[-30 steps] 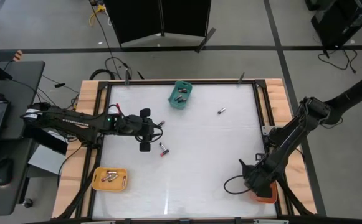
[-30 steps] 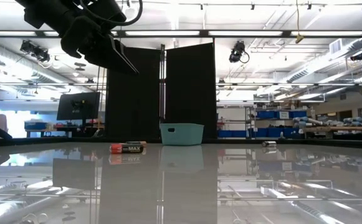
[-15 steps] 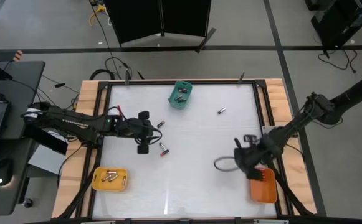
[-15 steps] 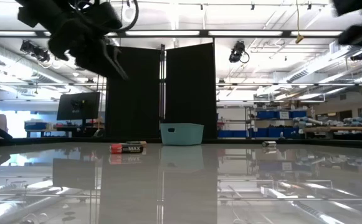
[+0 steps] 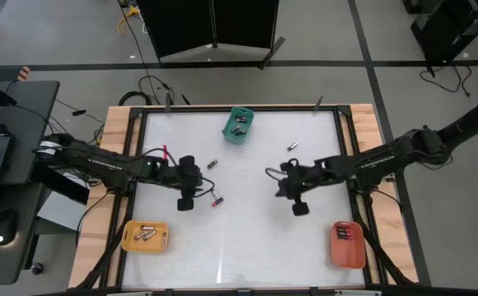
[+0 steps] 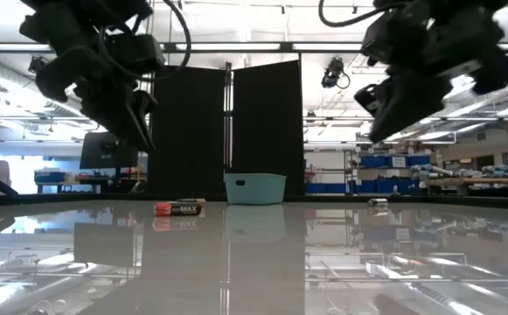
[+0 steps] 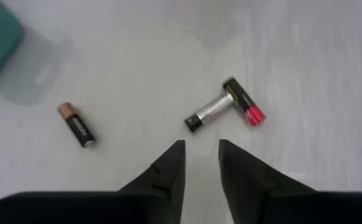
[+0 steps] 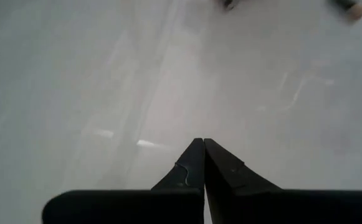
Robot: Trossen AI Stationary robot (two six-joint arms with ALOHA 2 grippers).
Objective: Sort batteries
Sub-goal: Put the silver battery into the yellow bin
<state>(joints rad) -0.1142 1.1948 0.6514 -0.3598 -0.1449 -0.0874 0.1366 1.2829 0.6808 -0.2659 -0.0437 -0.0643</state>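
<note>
My right gripper [image 5: 297,199] has moved away from the orange tray [image 5: 346,245] to the middle of the table [image 5: 247,247], fingers now pinched shut on nothing. My left gripper [image 5: 187,191] sits a bit open, just beside the silver and red batteries [image 7: 224,106]. One brown battery [image 7: 76,124] lies near them. The teal tray [image 5: 239,125] has batteries in plain view from above. Lots of bare table lies below both grippers.

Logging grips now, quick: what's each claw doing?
Left claw: open, empty, above the red-ended battery.
Right claw: closed, holding nothing.
</note>
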